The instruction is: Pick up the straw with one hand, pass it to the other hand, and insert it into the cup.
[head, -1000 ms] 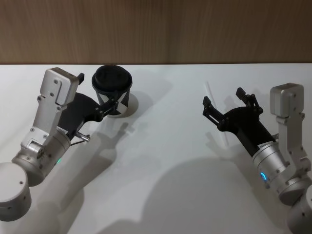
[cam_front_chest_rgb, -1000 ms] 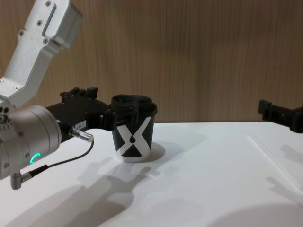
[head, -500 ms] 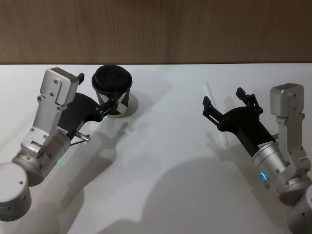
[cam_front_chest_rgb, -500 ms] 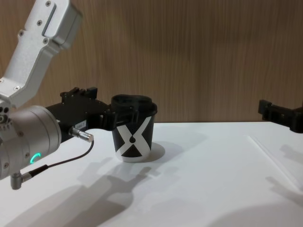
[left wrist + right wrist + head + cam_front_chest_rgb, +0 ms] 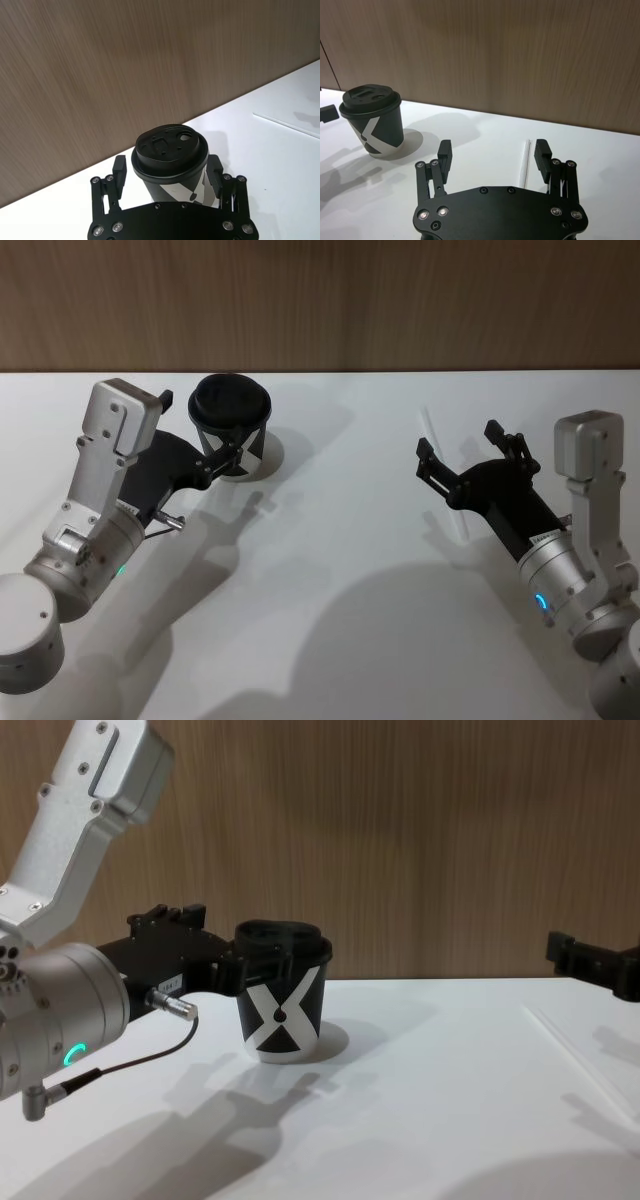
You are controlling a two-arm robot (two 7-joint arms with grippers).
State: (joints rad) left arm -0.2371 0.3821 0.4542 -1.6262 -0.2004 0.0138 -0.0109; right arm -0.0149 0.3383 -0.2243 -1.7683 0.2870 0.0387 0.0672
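Left tool (image 5: 203, 428): reaches in from the left side of the worktop (image 5: 330, 540), jaws spread wide. Its two fingers (image 5: 120, 167) stand on either side of the cup (image 5: 230, 405), level with the lid's rim. In the left wrist view both fingers sit just beside the rim; whether they press on it cannot be told. A silver cable plug (image 5: 168, 1004) juts from the tool's body, with a dark cable looping down from it.

Right tool (image 5: 458, 440): over the right part of the worktop, jaws wide apart, nothing held. It hangs above the straw (image 5: 430, 425) without gripping it. In the right wrist view the straw (image 5: 524, 162) lies on the worktop between the two fingers, much closer to one of them than to the other.

Straw: thin, white, lying flat on the right part of the worktop. One end points toward the far edge; the near part runs under the right tool's body. From the chest view it reads as a faint pale line (image 5: 560, 1035) near the right edge.

Cup: black, bold white X and a small drop mark on its side (image 5: 282, 1005). Stands upright on the far left part of the worktop, close to the wooden wall (image 5: 320, 300). The domed black lid is on, with small openings in its top (image 5: 169, 150). The contents cannot be seen. Cup and straw are well apart.
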